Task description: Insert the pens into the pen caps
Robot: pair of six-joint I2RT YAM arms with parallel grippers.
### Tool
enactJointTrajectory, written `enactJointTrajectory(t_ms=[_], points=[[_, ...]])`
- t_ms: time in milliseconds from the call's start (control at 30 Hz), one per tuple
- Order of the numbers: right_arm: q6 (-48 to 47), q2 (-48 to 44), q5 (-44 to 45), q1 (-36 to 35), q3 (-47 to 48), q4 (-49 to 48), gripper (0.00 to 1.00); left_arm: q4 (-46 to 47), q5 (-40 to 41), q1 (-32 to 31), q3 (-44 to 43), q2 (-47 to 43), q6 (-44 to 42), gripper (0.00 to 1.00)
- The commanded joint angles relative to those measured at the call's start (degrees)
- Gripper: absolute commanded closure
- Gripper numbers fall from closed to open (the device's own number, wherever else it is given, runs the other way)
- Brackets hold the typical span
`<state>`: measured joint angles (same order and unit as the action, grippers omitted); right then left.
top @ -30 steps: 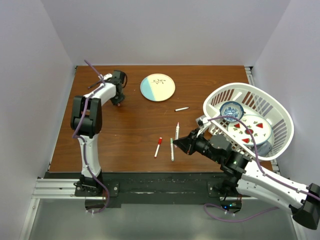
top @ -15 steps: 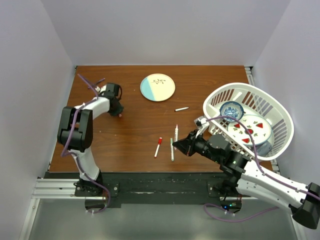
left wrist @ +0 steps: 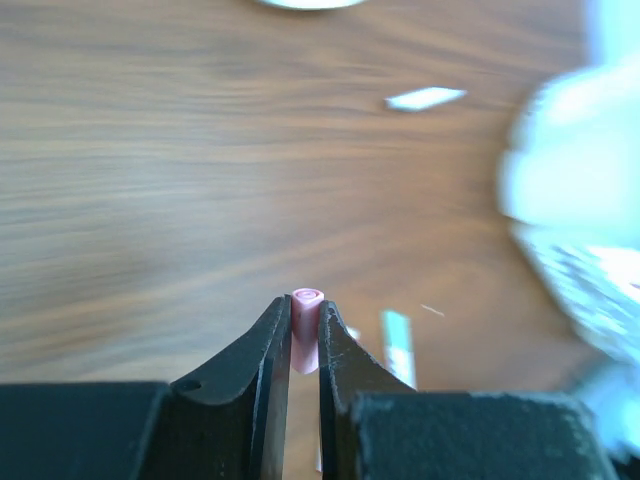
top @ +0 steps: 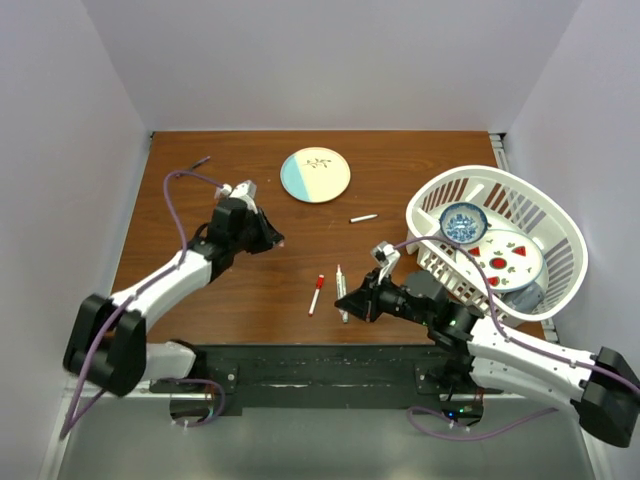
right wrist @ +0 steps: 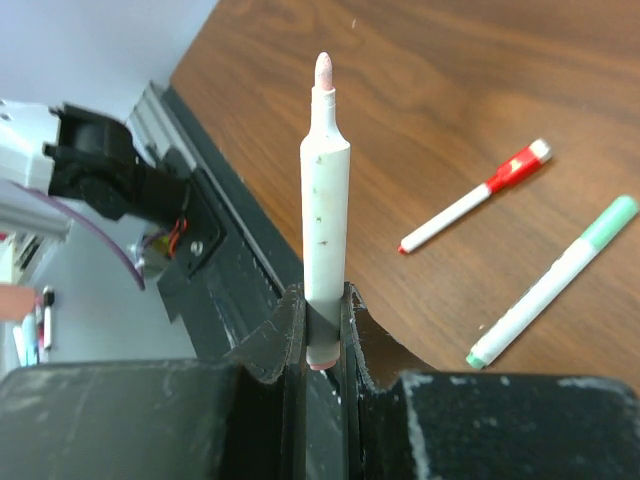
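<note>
We see the white-barrelled marker pen with the bare pink nib (right wrist: 325, 200) clamped near its tail by the right gripper (right wrist: 323, 310), jaws narrow around it and nib pointing away from the fingers. We judge this leaves the writing end free to enter a cap. The short pink plastic cap (left wrist: 306, 300) sits pinched in the left gripper (left wrist: 304, 322), hollow mouth outward, presumably to receive that nib. Both are raised over the brown wooden table (top: 250, 290), well apart. On it lie a red-capped white pen (right wrist: 470, 200) and a green-capped white pen (right wrist: 550, 285), near each other but not touching. We can read no brand or lettering anywhere; the held barrel shows only dark specks.
</note>
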<state>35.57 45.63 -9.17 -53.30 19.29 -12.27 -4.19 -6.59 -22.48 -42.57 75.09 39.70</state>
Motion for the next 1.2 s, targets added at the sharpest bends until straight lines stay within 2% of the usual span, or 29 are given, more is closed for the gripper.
enactJointTrajectory(t_ms=[0,67,167,267,300,400,667,1167], points=[[2.39,3.31,-5.42,-0.14,-2.67,-14.24,1.0,21.79,-13.78,-0.9,10.97,-11.51,5.88,1.0],[3.45,4.9,-6.56,-0.14,-3.11,-17.33,1.0,26.49,-15.99,-1.69,14.16,-14.61,9.06,1.0],[4.15,9.73,-6.39,-0.23,-1.63,-19.98,1.0,28.0,-15.13,-3.27,17.16,-18.57,13.02,1.0],[4.85,15.09,-7.09,-0.49,0.3,-23.4,1.0,34.75,-16.26,-4.85,21.37,-22.08,19.24,1.0],[5.29,16.32,-7.44,-0.58,0.75,-25.41,1.0,39.12,-16.78,-5.03,23.04,-22.61,20.23,1.0],[6.35,20.37,-7.88,-1.37,2.07,-29.54,1.0,44.26,-17.76,-5.82,24.37,-24.46,22.0,1.0],[6.7,25.38,-7.36,-4.0,6.2,-31.23,1.0,44.88,-15.21,-7.84,25.69,-28.85,22.18,1.0],[7.67,27.41,-6.56,-6.2,7.08,-34.22,1.0,44.71,-13.63,-8.19,26.4,-29.39,20.15,1.0]])
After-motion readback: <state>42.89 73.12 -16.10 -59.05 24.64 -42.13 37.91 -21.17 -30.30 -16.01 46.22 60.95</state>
